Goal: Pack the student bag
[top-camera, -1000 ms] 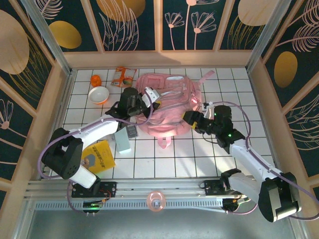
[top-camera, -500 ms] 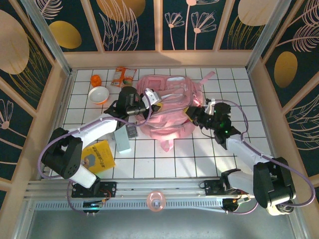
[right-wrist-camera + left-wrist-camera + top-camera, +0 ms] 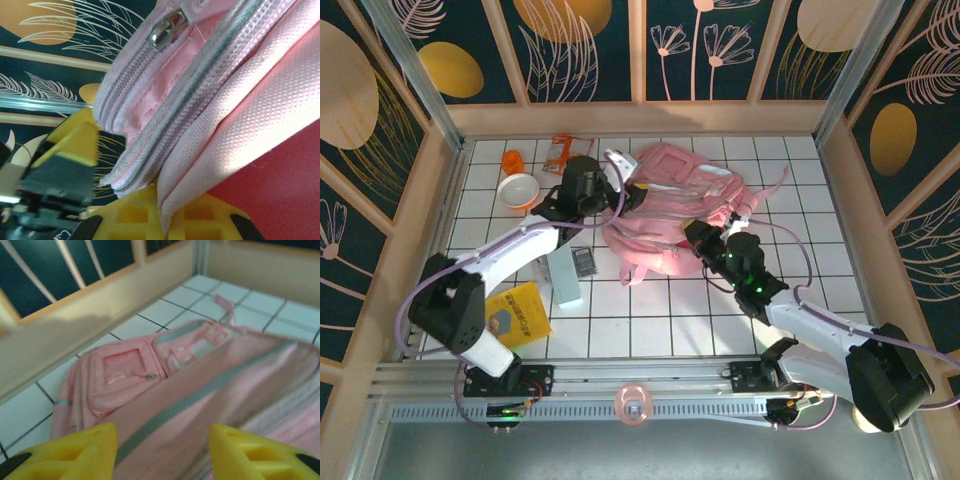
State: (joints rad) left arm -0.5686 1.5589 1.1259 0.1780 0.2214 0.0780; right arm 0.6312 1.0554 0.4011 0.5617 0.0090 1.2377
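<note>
The right claw (image 3: 696, 238) has just clamped on the zipped edge of the bag (image 3: 670, 195), while the left claw (image 3: 162, 450) has sprung apart just above it, so the hold looks to have swapped sides, likely for opening.

Right wrist view: student bag (image 3: 215, 80) runs off top and right edges — its fabric hides part of the lower finger of right gripper (image 3: 120, 177). Print on yellow book (image 3: 517, 313) — too small to read.
</note>
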